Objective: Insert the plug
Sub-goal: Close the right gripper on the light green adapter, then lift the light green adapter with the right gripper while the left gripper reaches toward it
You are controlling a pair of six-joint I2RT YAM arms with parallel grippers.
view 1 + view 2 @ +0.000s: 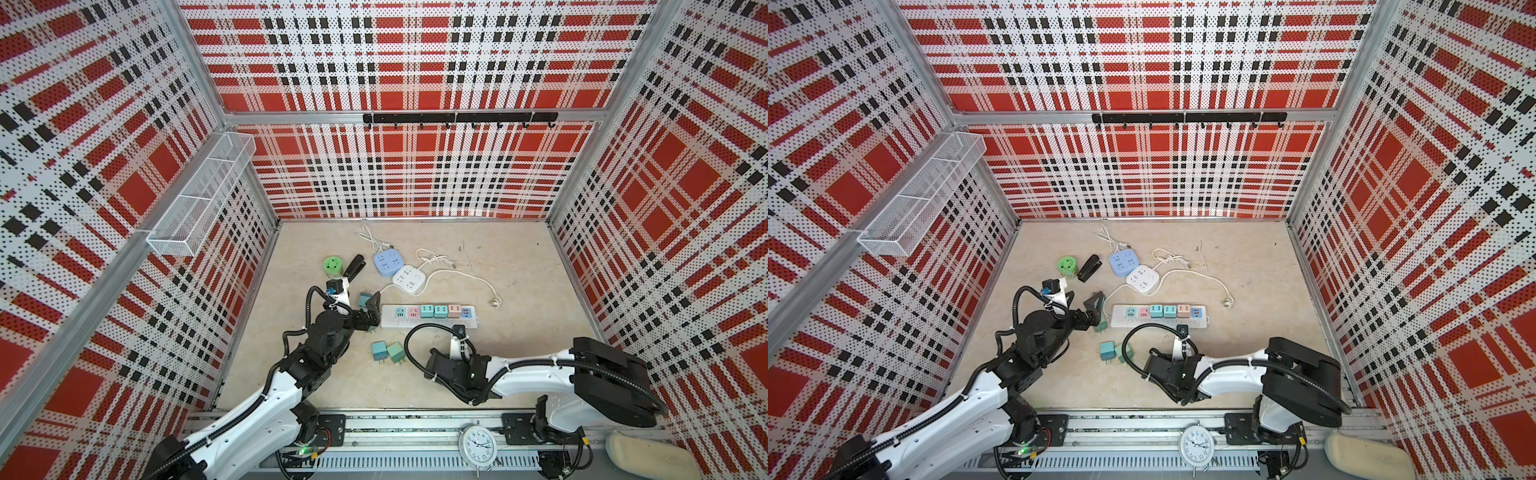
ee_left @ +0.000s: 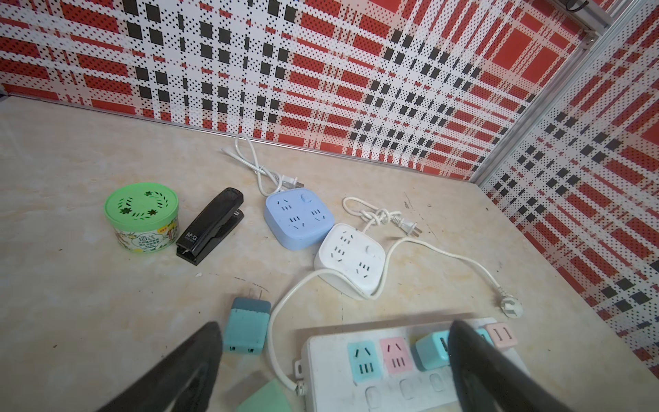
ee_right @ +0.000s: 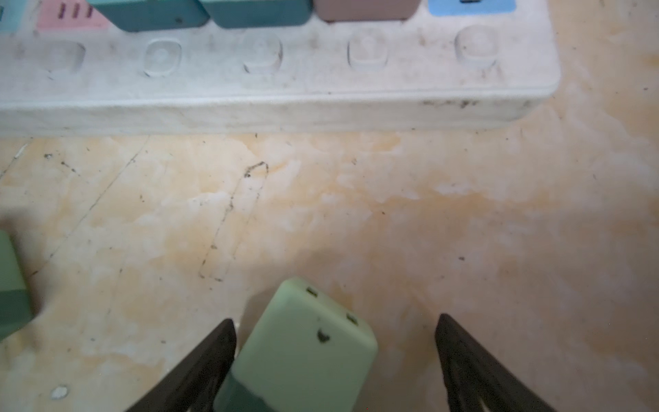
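on the beige tabletop (image 1: 519, 299) the long white power strip (image 1: 428, 322) lies crosswise between the two arms. three cube plugs are already seated in it, and its teal socket (image 2: 363, 356) and pink socket (image 2: 394, 353) at the cord end are vacant. the left gripper (image 2: 335, 324) hangs over that cord end, jaws spread wide and empty, with a teal plug (image 2: 246, 330) lying flat just inside one finger in its view. the right gripper (image 3: 335, 318) sits low over the table in front of the strip, jaws spread around a pale green plug (image 3: 303, 342). one finger touches or nearly touches its side and the other stands well clear, so nothing is pinched yet.

the step in hand looks like the pickup, before any carrying. next the right jaws need to close squarely on the plug's flat sides, lift it, and line its prongs, hidden here, over a vacant socket.

only the right wrist view shows this plug between the fingers. in both top views the wrist covers it, and only a loose blue-green plug (image 1: 379, 351) and a green plug (image 1: 395, 352) show nearby. the left wrist view shows the empty slots most clearly.
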